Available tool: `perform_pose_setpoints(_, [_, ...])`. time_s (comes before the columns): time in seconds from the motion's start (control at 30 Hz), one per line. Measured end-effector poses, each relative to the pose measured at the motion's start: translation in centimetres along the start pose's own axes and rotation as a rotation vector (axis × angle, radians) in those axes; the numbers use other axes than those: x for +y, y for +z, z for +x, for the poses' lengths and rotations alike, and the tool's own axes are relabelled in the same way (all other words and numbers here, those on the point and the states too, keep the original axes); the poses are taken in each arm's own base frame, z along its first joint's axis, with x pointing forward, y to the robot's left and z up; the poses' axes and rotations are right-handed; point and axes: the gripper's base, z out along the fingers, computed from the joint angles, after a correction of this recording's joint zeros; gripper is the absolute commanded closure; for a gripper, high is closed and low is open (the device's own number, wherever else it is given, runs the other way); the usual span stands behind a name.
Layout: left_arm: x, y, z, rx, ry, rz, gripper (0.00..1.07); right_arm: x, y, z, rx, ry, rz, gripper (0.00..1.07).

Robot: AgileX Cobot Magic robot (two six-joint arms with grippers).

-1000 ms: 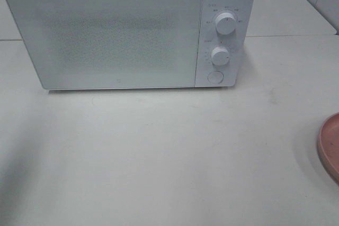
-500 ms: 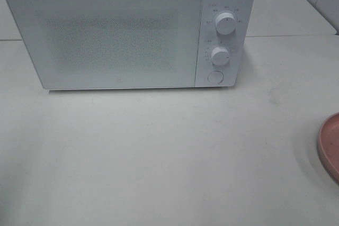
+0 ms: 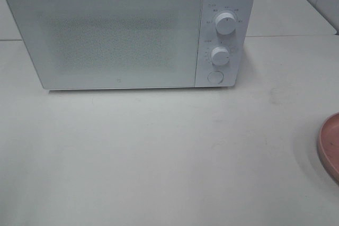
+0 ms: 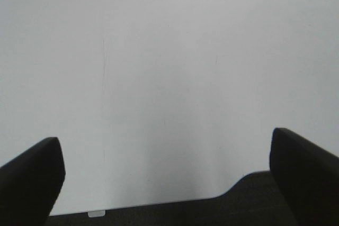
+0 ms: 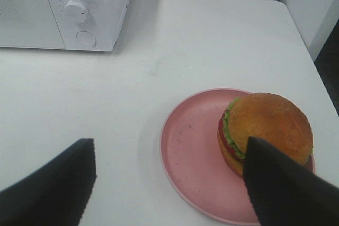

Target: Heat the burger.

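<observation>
Only the right wrist view shows the burger, on a plate near the microwave; both grippers gape empty.

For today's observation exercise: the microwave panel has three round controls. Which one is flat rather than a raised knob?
The lowest one, the round button: it lies flush with the panel, below the two protruding knobs, upper and middle.
</observation>
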Motion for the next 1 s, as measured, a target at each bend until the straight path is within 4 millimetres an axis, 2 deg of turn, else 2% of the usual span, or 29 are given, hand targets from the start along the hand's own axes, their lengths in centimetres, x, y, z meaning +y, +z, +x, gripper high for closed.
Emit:
perform_pose_setpoints(0.4, [-0.9,-3.2,2.3,-0.266,-0.003,0.067,0.09,0.0,0.0,0.0,0.000,0.000,0.000,0.32])
perform_pose_setpoints(1.0, [-0.9,-3.3,2.3,-0.275,-0.004,0.069,0.09,0.0,0.0,0.0,0.000,0.000,0.000,0.32])
